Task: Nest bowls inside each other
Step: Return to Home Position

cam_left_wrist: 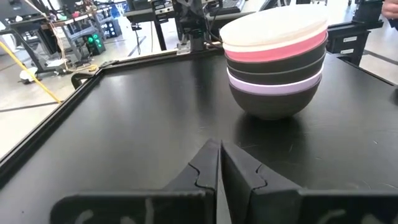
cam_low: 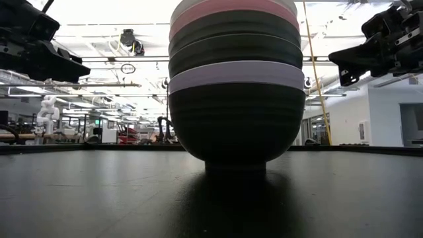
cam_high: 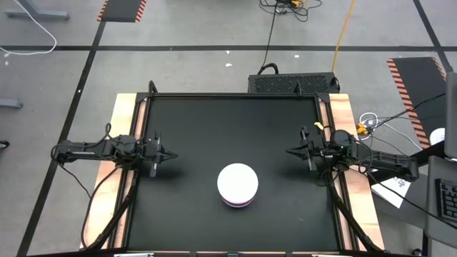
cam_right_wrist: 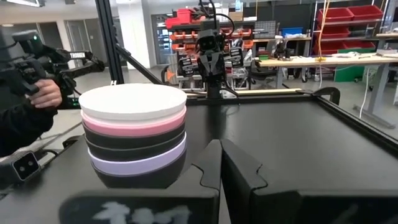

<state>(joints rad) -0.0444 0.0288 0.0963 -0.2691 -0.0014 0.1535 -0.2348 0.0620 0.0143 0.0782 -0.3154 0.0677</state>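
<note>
The bowls stand in one nested stack point(cam_high: 238, 184) on the black table, a little toward its near edge and about midway between the arms. A white bowl point(cam_left_wrist: 273, 28) is on top, then pink point(cam_left_wrist: 277, 53), two black, lavender point(cam_left_wrist: 273, 86), and a black bowl point(cam_low: 234, 125) at the bottom, resting on its foot. My left gripper point(cam_high: 173, 154) hovers shut at the table's left side, pointing toward the stack. My right gripper point(cam_high: 289, 150) hovers shut at the right side, also pointing inward. Neither touches the stack.
The black mat point(cam_high: 193, 214) has a raised frame point(cam_high: 235, 95) around it. A person's hand with a camera point(cam_right_wrist: 37, 87) shows beyond the table in the right wrist view. Cables and a black box point(cam_high: 293, 82) lie on the floor past the far edge.
</note>
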